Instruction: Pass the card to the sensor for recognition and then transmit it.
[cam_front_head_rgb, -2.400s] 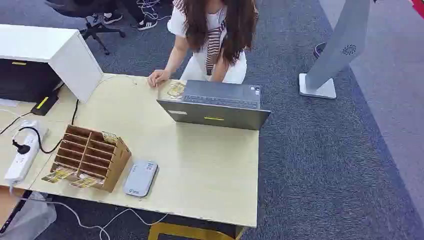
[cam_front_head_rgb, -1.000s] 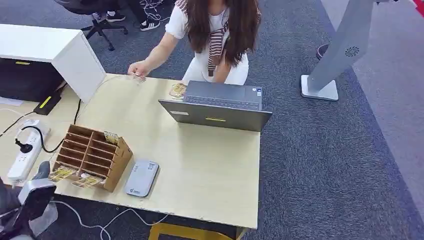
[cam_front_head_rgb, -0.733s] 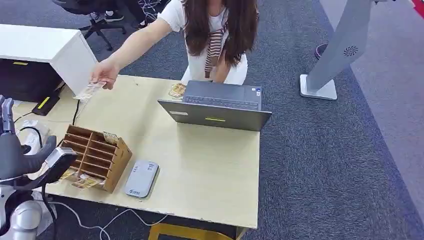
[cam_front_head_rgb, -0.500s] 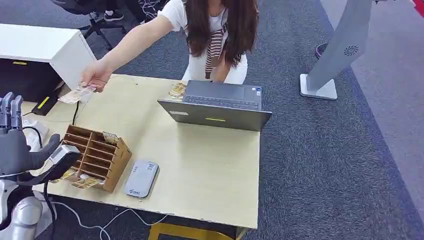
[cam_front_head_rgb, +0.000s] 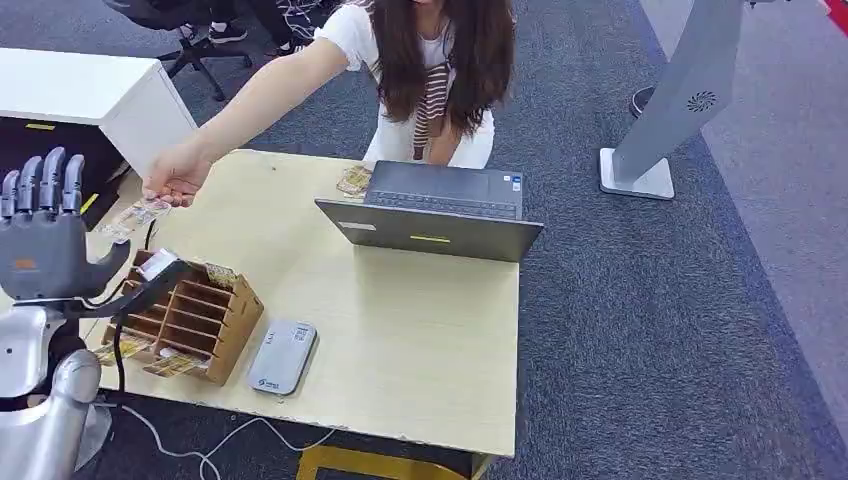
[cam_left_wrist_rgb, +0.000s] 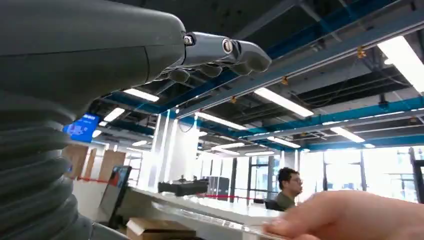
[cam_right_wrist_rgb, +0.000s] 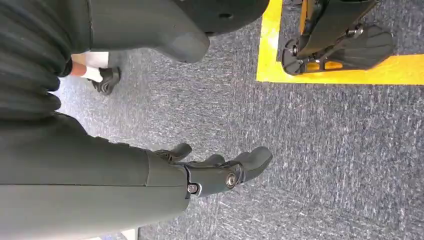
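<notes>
With the grey many-fingered left hand (cam_front_head_rgb: 45, 240) raised at the desk's left end, fingers straight up and spread, thumb out sideways, it holds nothing — palm looks turned away from the camera. The thin, pale patterned card (cam_front_head_rgb: 133, 217) sits just beyond it, pinched in the person's outstretched hand (cam_front_head_rgb: 176, 176), near the fingertips but apart from them.

Risks from here, as I judge them:
- Handover miss — the card is thin and held almost flat; if the fingers close early or off-line they'll catch the person's hand or knock the card down onto the light wooden desk (cam_front_head_rgb: 400, 330).
- Weak pinch: a card caught by one edge could slip on the swing to the flat grey rounded sensor pad (cam_front_head_rgb: 282, 356).
- The brown cardboard slotted card rack (cam_front_head_rgb: 190, 315) stands between hand and sensor; a low sweep could clip it or drag the black cable (cam_front_head_rgb: 120, 350) below the thumb.

The right hand (cam_right_wrist_rgb: 215, 172) hangs over the carpet, fingers loosely curved, holding nothing.
</notes>
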